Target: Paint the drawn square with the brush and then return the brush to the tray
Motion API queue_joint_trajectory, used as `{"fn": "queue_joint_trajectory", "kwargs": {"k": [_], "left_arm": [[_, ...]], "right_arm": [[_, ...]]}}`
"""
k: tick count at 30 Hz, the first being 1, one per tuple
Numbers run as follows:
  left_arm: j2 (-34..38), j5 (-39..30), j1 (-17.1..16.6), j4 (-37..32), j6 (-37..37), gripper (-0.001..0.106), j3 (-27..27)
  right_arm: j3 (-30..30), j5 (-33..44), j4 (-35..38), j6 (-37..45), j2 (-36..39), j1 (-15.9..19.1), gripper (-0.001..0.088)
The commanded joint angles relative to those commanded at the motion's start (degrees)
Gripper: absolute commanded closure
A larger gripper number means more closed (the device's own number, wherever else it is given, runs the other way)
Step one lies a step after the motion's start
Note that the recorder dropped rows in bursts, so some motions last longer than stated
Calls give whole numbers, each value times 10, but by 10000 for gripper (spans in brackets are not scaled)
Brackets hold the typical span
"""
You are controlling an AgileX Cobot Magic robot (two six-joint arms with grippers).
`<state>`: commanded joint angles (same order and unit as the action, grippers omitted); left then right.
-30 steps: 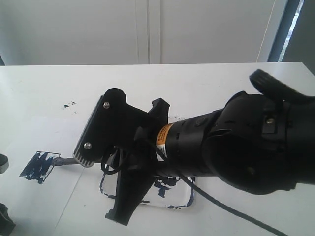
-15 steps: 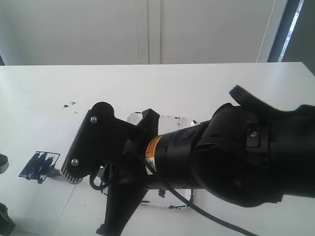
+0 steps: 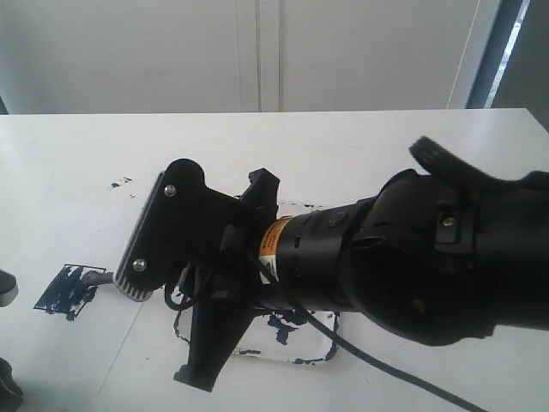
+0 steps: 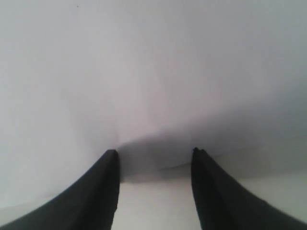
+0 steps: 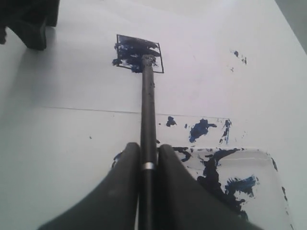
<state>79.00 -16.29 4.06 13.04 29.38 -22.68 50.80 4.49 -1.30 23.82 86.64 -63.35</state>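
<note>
My right gripper (image 5: pixel 148 148) is shut on the brush (image 5: pixel 147 103), a long black stick whose tip rests on the near edge of the drawn square (image 5: pixel 138 51). The square (image 3: pixel 69 290) shows as a patchy dark blue painted patch on white paper. The tray (image 5: pixel 249 178), clear-white with a dark blue blot, lies under and beside the right gripper; in the exterior view the tray (image 3: pixel 296 352) is mostly hidden behind the black right arm (image 3: pixel 369 266). Over bare white surface, my left gripper (image 4: pixel 154 155) is open with nothing between its fingers.
Stray blue paint specks (image 5: pixel 201 128) mark the paper between the square and the tray, and a few specks (image 3: pixel 120 184) lie farther back on the table. Part of the left arm (image 5: pixel 29 19) sits beyond the square.
The right arm dipped left and down, then drew back right and up a little. The brush tip stays at the square's right edge.
</note>
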Motion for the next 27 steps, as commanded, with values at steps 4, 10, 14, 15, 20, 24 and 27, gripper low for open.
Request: {"fn": "queue_joint_trajectory", "kwargs": {"k": [4,10,14,15,20,24,27], "left_arm": [[0,1,0,0,0,532,0],[0,1,0,0,0,532,0],[0,1,0,0,0,532,0],[0,1,0,0,0,532,0],[0,2,0,0,0,532,0],[0,2,0,0,0,532,0],[0,2,0,0,0,532,0]], "right_arm": [[0,-8,0,0,4,0,868],[0,8,0,0,31,0,868],[0,-12,0,0,30,0,868],[1,-15,0,0,25,0,868],[1,-37,0,0,-13,0,868],[7,-33,2,0,-25,0,868],[7,-28,2,-11,-18,0,868]]}}
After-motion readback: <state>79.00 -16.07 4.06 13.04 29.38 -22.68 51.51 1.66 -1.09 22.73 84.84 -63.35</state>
